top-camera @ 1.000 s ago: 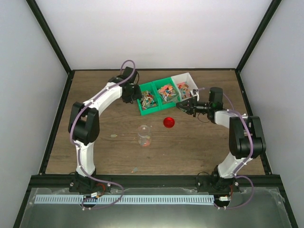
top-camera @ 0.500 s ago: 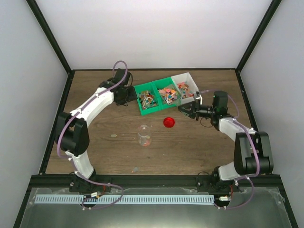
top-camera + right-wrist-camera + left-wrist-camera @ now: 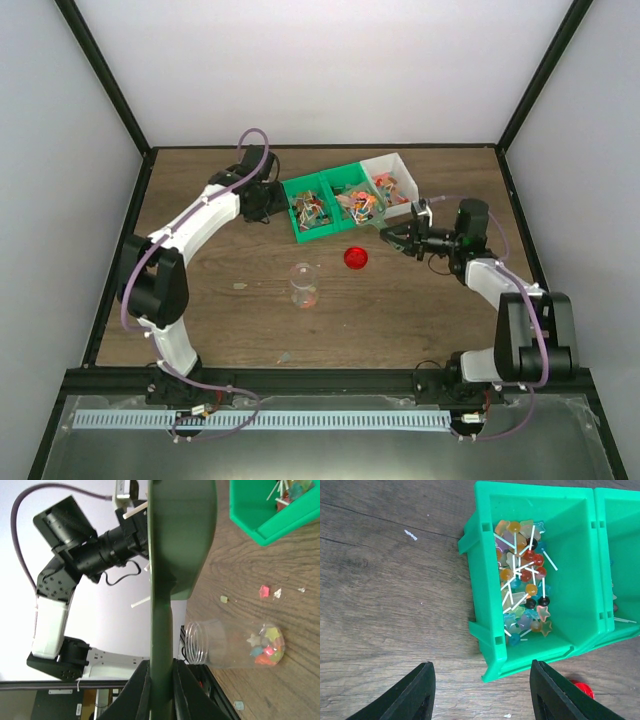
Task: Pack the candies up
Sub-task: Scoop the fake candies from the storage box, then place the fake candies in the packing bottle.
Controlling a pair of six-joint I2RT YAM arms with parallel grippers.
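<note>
Green plastic fills my right wrist view: the scoop (image 3: 172, 545) has its flat handle pinched between the pressed-together fingers of the right gripper (image 3: 160, 680). Its long axis runs straight out from the jaws to a broad, smooth bowl. Thin white sticks poke out from behind that bowl, so I judge it loaded, though I cannot see inside.

The clear jar (image 3: 303, 285) stands upright, mouth up, to the left of that gripper and nearer the arm bases. The round red lid (image 3: 355, 258) lies on the wood-grain table (image 3: 380, 605) between them.

Most of the candies (image 3: 522, 580) are glossy little lollipops heaped in the green bin (image 3: 580, 555), and a few star shapes sit at the jar's bottom. My left gripper (image 3: 481, 680) hovers spread over that bin's corner, gripping nothing.

Next, I think, the scoop must cross over the lid and tip into the jar's ribbed mouth.
</note>
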